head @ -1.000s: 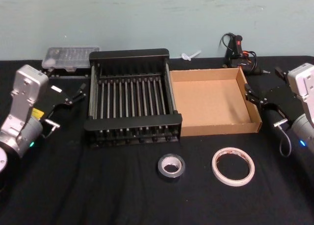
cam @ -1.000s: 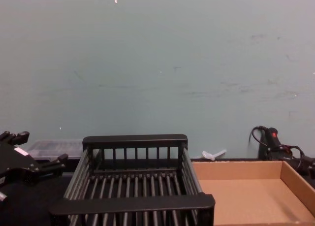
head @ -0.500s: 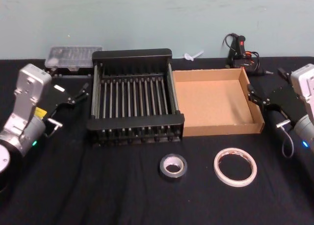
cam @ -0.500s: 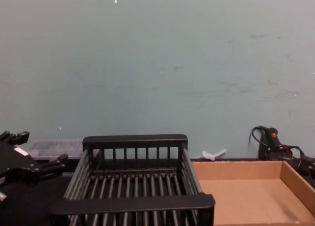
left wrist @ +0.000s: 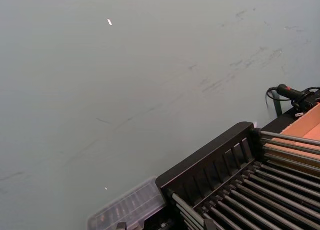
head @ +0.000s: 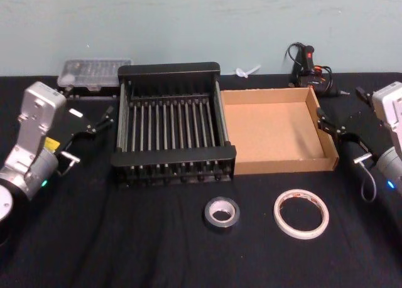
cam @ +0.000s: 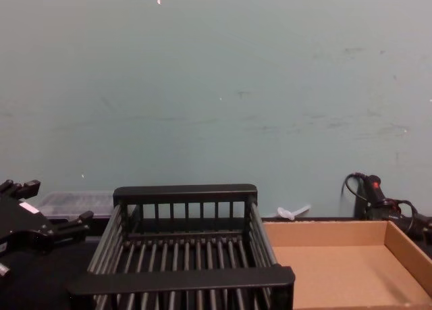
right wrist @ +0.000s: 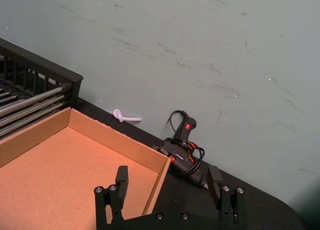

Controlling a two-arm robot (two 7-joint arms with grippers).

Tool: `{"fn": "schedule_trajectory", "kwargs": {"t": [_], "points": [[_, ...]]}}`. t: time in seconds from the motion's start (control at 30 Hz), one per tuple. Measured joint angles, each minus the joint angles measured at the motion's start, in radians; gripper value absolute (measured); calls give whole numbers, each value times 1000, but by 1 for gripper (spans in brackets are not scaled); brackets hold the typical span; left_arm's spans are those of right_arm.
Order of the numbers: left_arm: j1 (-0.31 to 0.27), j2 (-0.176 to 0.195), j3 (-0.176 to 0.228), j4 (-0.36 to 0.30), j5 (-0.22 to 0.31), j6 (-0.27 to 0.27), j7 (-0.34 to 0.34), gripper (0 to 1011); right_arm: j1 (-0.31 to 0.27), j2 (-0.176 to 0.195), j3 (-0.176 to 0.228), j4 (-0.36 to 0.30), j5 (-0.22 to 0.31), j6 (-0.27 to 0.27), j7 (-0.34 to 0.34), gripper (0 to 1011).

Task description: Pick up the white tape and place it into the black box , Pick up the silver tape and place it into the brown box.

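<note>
Left gripper, fingers spread and empty, hovers beside the black box, which touches the brown box on its right. Silver tape and white tape lie on the black table before the boxes. Right gripper, open, hangs beside the brown box.

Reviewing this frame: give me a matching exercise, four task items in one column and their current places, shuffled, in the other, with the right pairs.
Items:
1. white tape
2. silver tape
3. black box
4. brown box

Places:
A. on the cloth in front of the black box's right corner
B. behind the tapes, beside the left gripper
C. on the cloth in front of the brown box
D. behind the tapes, beside the right gripper

Pairs: 1-C, 2-A, 3-B, 4-D
</note>
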Motion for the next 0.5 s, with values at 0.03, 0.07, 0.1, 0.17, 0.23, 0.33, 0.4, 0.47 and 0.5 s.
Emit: {"fn": "schedule_trajectory", "kwargs": {"t": [0.03, 0.07, 0.1, 0.17, 0.23, 0.33, 0.4, 0.47, 0.5], "points": [[0, 0, 0, 0, 0, 0, 0, 1001, 0, 0, 0, 0, 0, 0, 0, 1002], [0, 0, 0, 0, 0, 0, 0, 1001, 0, 0, 0, 0, 0, 0, 0, 1002], [0, 0, 0, 0, 0, 0, 0, 1001, 0, 0, 0, 0, 0, 0, 0, 1002], [0, 0, 0, 0, 0, 0, 0, 1001, 0, 0, 0, 0, 0, 0, 0, 1002], [0, 0, 0, 0, 0, 0, 0, 1001, 0, 0, 0, 0, 0, 0, 0, 1002], [0, 0, 0, 0, 0, 0, 0, 1001, 0, 0, 0, 0, 0, 0, 0, 1003], [0, 0, 0, 0, 0, 0, 0, 1001, 0, 0, 0, 0, 0, 0, 0, 1002], [0, 0, 0, 0, 0, 0, 0, 1001, 0, 0, 0, 0, 0, 0, 0, 1002], [0, 0, 0, 0, 0, 0, 0, 1001, 0, 0, 0, 0, 0, 0, 0, 1002]]}}
